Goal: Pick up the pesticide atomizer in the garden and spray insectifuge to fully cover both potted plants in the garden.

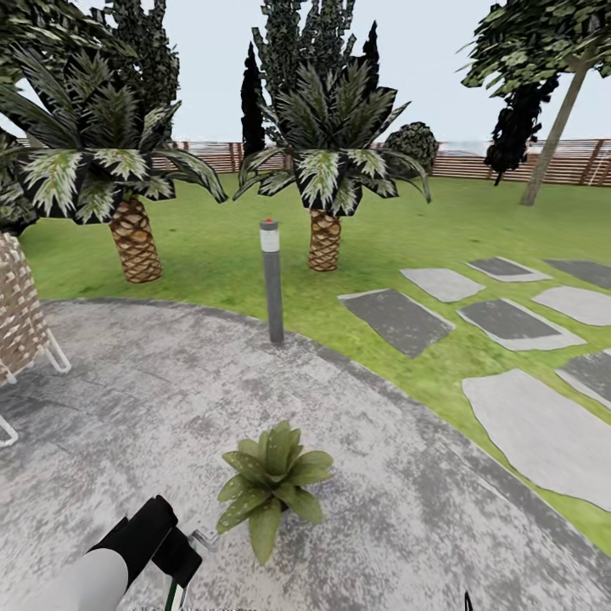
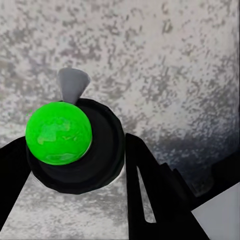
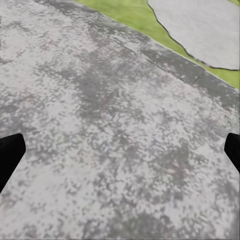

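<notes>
Left gripper (image 2: pixel 75 165) grips the pesticide atomizer (image 2: pixel 67 140); potted plant (image 1: pixel 270 485) sits just right, nozzle probably facing it; right gripper (image 3: pixel 120 150) hangs released.

Green rosette potted plant (image 1: pixel 271 486) upright on paved patio (image 1: pixel 407 509); atomizer (image 2: pixel 65 140) beside it.

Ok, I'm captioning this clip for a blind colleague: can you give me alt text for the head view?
A small potted plant with broad pointed green leaves sits on a round grey paved patio, with the robot's left gripper holding the pesticide atomizer just beside it. Beyond stand a grey bollard lamp, two palms, lawn, stepping stones and a wooden fence.
</notes>
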{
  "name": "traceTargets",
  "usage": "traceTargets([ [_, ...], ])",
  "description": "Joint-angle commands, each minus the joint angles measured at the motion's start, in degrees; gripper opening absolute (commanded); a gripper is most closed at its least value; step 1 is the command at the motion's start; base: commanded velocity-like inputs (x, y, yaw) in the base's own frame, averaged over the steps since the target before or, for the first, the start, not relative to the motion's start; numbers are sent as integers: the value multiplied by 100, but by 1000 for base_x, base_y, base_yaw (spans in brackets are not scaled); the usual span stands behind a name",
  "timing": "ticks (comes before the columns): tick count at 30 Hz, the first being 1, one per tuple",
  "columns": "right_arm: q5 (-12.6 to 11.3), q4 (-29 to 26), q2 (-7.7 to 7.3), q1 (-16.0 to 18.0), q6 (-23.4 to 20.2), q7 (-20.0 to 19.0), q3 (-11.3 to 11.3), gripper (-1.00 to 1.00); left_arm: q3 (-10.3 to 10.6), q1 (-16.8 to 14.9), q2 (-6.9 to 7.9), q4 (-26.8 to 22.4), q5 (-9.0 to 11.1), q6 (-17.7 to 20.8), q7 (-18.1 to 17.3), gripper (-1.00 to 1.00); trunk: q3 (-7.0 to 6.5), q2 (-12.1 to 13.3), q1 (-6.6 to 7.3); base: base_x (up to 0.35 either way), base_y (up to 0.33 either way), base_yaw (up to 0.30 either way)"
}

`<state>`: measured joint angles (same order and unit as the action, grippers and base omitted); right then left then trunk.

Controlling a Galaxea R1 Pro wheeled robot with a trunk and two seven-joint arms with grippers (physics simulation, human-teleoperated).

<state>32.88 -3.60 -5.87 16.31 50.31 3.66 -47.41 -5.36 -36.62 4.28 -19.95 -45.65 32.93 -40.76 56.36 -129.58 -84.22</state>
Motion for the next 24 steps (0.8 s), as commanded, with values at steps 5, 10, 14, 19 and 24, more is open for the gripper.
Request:
traceTargets([
  [5, 60, 8, -2, 3, 17, 38, -23, 100, -52, -3, -6, -13, -42, 38, -37, -100, 5, -2, 1, 0, -273, 267],
  [10, 60, 8, -2, 3, 15, 38, -23, 100, -53, -3, -6, -18, -45, 38, -37, -100, 5, -2, 1, 0, -273, 277],
  [14, 60, 8, -2, 2, 16, 38, -23, 100, -58, -3, -6, -26, -46, 38, -37, -100, 5, -2, 1, 0, -273, 277],
  [19, 60, 8, -2, 3, 15, 38, -23, 100, -56, -3, -6, -27, -48, 38, -37, -100, 5, -2, 1, 0, -273, 277],
  [24, 60, 8, -2, 3, 16, 38, -23, 100, -53, -3, -6, -27, -49, 38, -37, -100, 5, -2, 1, 0, -273, 129],
])
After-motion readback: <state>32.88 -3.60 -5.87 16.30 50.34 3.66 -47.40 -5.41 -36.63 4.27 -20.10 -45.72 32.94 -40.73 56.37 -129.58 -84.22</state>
